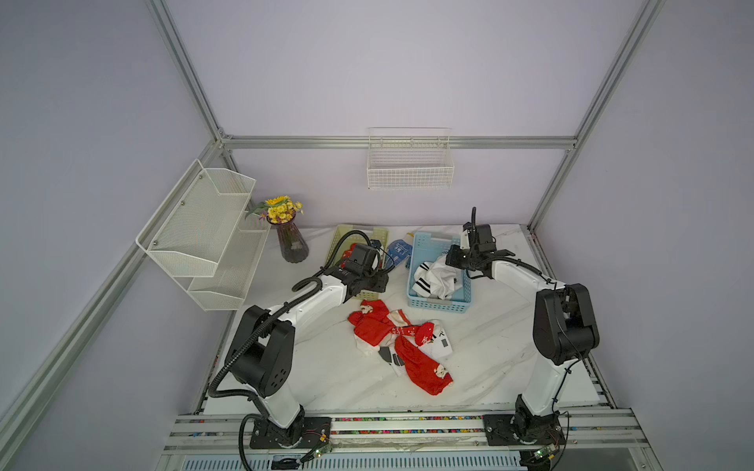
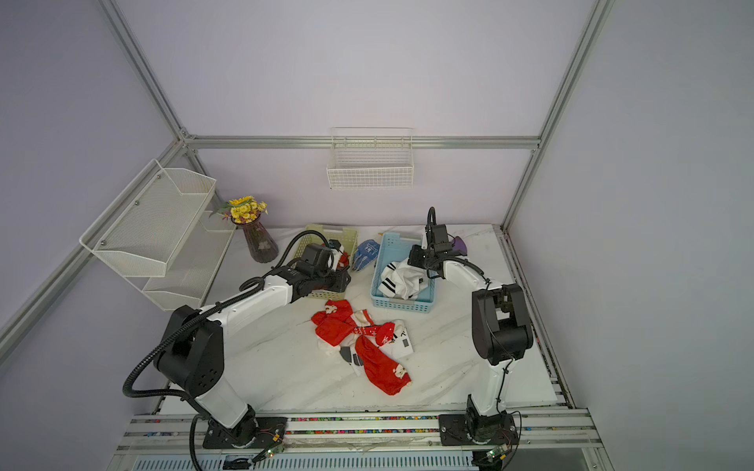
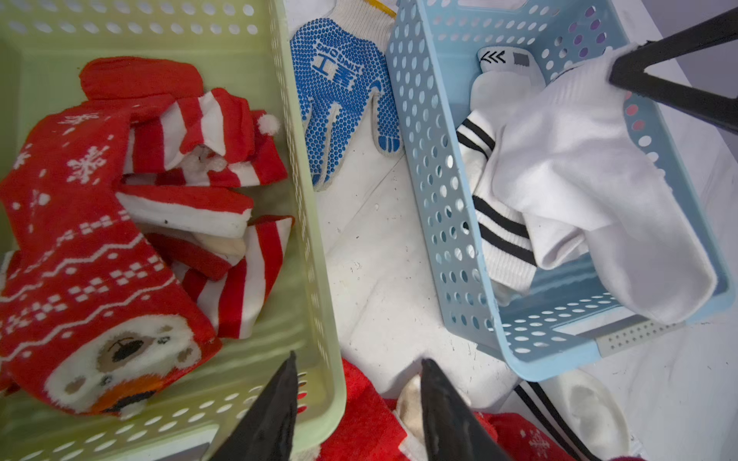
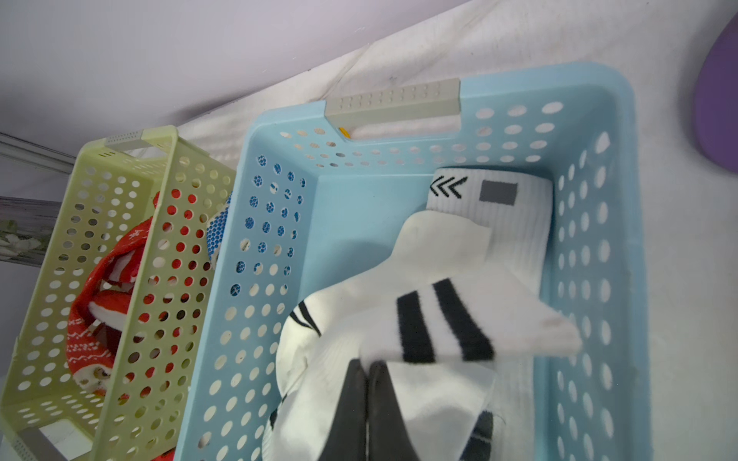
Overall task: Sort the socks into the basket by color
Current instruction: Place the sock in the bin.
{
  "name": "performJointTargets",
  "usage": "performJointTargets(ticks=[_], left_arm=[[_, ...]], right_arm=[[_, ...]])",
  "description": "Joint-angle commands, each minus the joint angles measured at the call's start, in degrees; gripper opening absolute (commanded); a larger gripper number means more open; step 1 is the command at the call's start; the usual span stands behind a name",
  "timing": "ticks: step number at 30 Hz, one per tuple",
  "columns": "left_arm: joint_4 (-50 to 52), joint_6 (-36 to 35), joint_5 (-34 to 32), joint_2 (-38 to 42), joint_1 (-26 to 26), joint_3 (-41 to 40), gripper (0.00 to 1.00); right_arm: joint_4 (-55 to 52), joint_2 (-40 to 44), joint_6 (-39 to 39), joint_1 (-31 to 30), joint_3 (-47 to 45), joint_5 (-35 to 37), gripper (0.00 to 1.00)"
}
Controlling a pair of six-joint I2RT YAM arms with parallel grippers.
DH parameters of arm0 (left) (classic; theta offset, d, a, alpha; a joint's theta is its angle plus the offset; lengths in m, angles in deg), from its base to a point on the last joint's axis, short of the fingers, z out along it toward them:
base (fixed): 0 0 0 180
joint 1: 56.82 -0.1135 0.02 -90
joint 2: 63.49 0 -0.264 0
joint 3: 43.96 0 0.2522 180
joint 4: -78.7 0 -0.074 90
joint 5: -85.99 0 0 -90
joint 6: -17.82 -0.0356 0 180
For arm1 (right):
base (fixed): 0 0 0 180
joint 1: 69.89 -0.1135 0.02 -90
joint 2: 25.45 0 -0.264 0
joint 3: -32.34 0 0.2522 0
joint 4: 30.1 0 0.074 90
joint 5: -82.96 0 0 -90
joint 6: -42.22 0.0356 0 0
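Left of centre in a top view, the left gripper (image 3: 359, 357) hangs released over the green basket (image 1: 377, 231) (red socks (image 3: 100, 239) inside), mixed socks (image 1: 400, 334) lie mid-table, and the right gripper (image 4: 369, 365) is clenched on a white sock (image 4: 439, 319) above the blue basket (image 4: 279, 119).

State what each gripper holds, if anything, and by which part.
Right gripper pinches a white sock at its ribbed cuff end; left gripper is open, holding nothing.
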Motion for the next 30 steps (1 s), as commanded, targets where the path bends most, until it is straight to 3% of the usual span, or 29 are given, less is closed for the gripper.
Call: performJointTargets(ticks=[1, 8, 14, 23, 30], left_arm=[[-1.2, 0.7, 0.7, -0.2, 0.2, 1.1, 0.49], [-1.2, 1.0, 0.8, -0.1, 0.2, 0.8, 0.49], [-1.4, 1.3, 0.9, 0.0, 0.2, 0.8, 0.49], [-1.3, 1.7, 1.3, 0.2, 0.3, 0.9, 0.49], [-1.7, 2.2, 1.4, 0.8, 0.7, 0.5, 0.49]], right_arm=[[3.2, -1.4, 0.5, 0.8, 1.0, 1.3, 0.00], [3.0, -4.4, 1.9, 1.1, 3.4, 1.5, 0.04], [2.6, -3.4, 2.7, 1.0, 1.8, 1.3, 0.21], [0.0, 4.1, 2.5, 1.0, -1.1, 2.2, 0.28], [-4.3, 12.1, 2.4, 0.6, -3.0, -2.3, 0.31]])
